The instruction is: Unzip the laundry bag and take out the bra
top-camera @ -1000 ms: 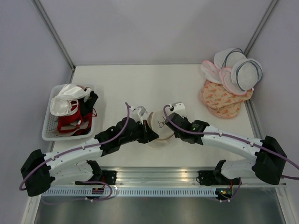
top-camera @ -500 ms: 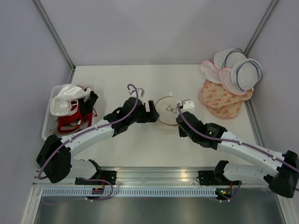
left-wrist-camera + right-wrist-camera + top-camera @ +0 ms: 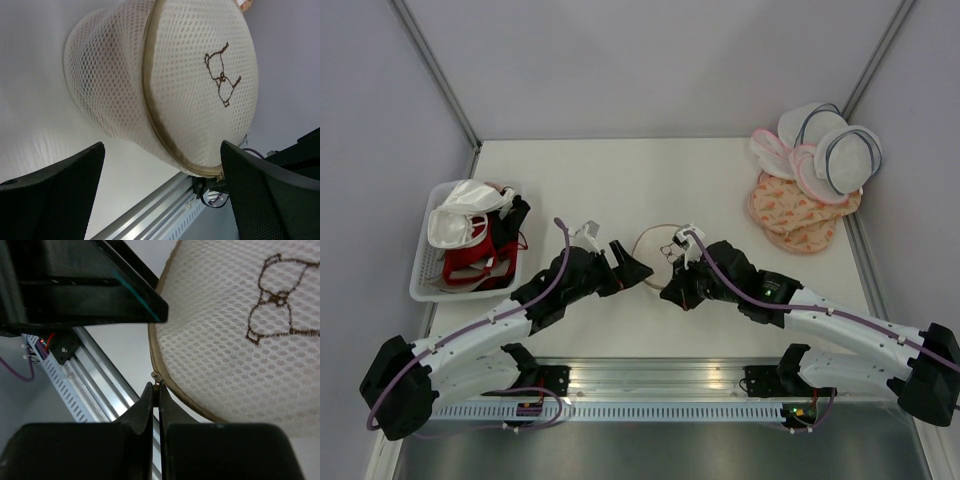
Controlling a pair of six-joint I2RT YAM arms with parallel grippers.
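Looks steeply down from above and behind the arm bases (image 3: 535, 378) in the top external view, far enough off to hold the whole counter (image 3: 620, 170). Sits close in the left wrist view, facing the laundry bag (image 3: 170, 90) between the fingers of the left pincer (image 3: 162, 145), and closer yet in the right wrist view, nose to the bag's seam past the right pincer (image 3: 156, 390). Shares that one bag across all three.

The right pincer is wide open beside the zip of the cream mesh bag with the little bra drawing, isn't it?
Not quite. The right pincer is pinched shut, not wide open, at the zip of the cream mesh laundry bag with the little bra drawing. The right wrist view shows it closed tight against the zip seam.
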